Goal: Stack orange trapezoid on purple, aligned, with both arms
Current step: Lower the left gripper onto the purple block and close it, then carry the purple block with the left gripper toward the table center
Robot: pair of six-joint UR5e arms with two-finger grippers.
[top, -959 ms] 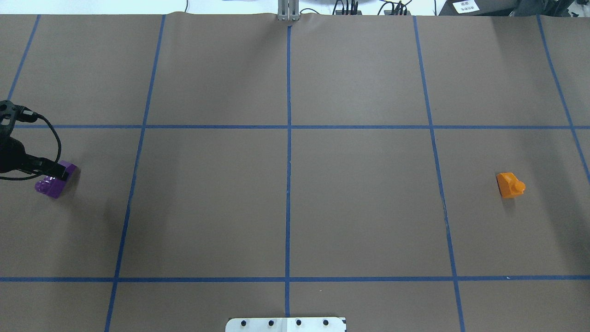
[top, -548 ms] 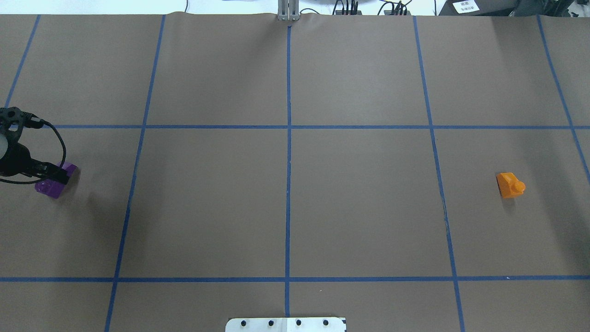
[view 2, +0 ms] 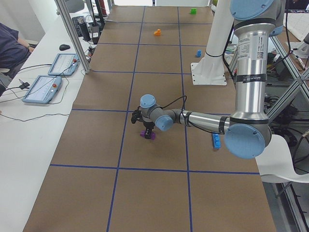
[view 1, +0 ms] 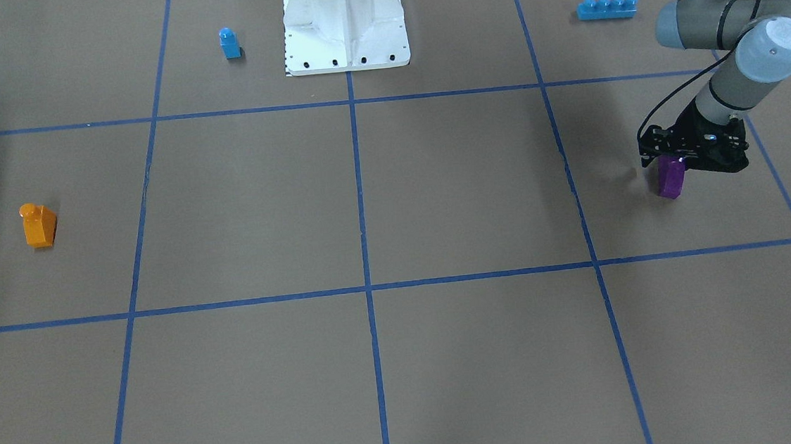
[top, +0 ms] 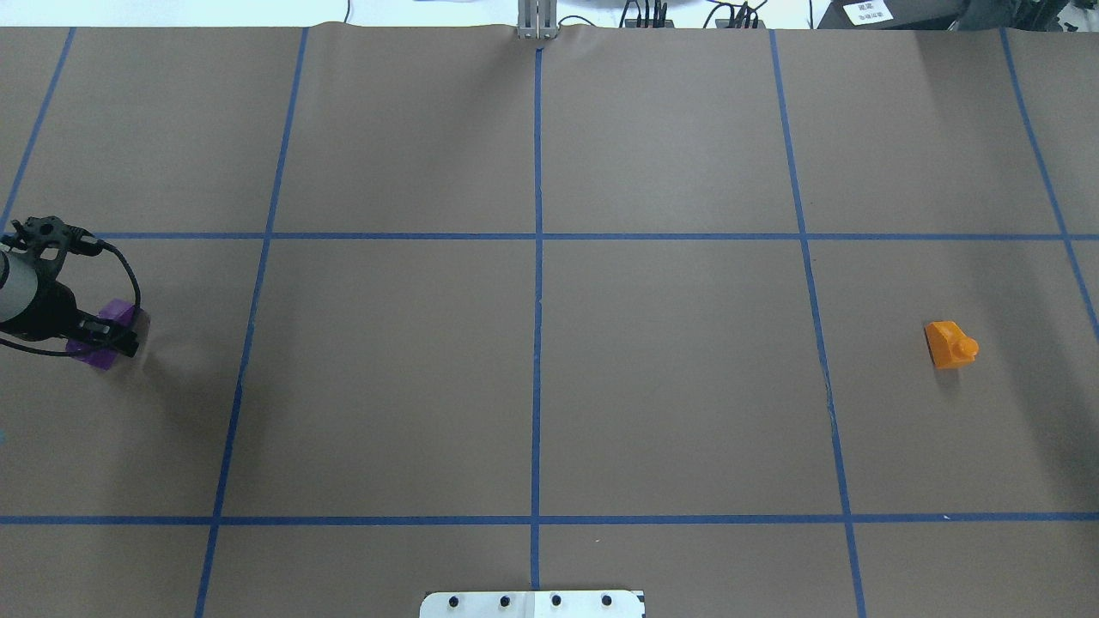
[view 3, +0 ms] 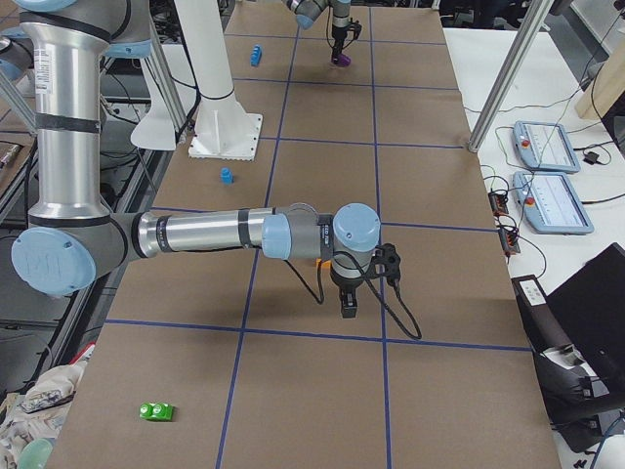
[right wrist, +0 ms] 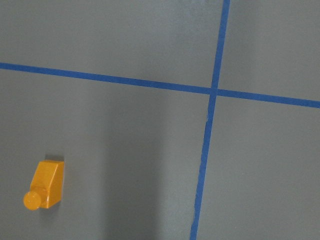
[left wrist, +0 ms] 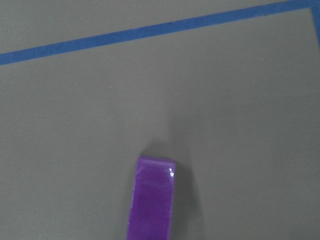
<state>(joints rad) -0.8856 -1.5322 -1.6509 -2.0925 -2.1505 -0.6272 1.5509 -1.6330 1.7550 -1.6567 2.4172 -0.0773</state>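
Overhead exterior: the left gripper [top: 110, 333] is seen right over the purple [top: 118, 312]; whether it is clamped cannot be told, nor the right gripper's [view 3: 349, 307] state.

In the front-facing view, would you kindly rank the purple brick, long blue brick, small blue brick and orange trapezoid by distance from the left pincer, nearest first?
1. purple brick, right at the left pincer.
2. long blue brick, same side, nearer the robot.
3. small blue brick, on the robot's right half.
4. orange trapezoid, far on the robot's right.
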